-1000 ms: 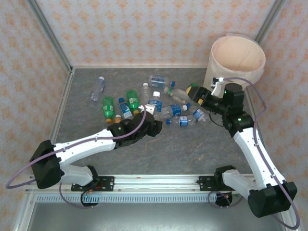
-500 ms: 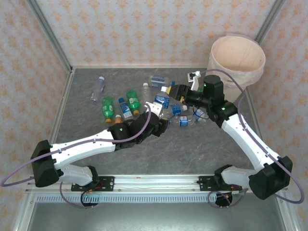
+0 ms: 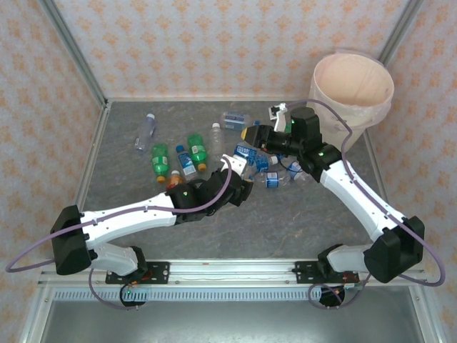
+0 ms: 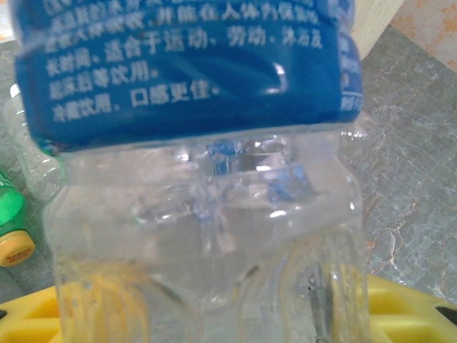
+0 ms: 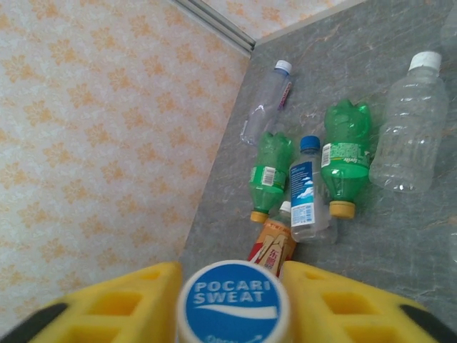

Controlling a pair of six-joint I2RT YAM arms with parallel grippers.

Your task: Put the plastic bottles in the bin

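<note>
My left gripper [image 3: 241, 164] sits mid-table, shut on a clear plastic bottle [image 3: 246, 151] with a blue label. In the left wrist view that bottle [image 4: 193, 78] stands between the yellow fingers [image 4: 407, 307]. Just behind it, my right gripper [image 3: 252, 133] is shut on the same bottle's cap. In the right wrist view that bottle's blue-and-white cap [image 5: 232, 304] is wedged between the two yellow fingers [image 5: 136, 300], and its body is hidden. The cream bin [image 3: 371, 111] stands at the far right corner, to the right of both grippers.
Loose bottles lie on the grey table: two green ones [image 3: 160, 158] [image 3: 196, 148], a clear one [image 3: 146, 128] far left, an orange-tinted one [image 3: 173, 176], and a small cluster [image 3: 275, 175] under the right arm. Patterned walls enclose the table on three sides.
My right arm swung left from beside the bin to the bottles, and its jaws closed around a cap. My left arm carried its bottle slightly right and up.
</note>
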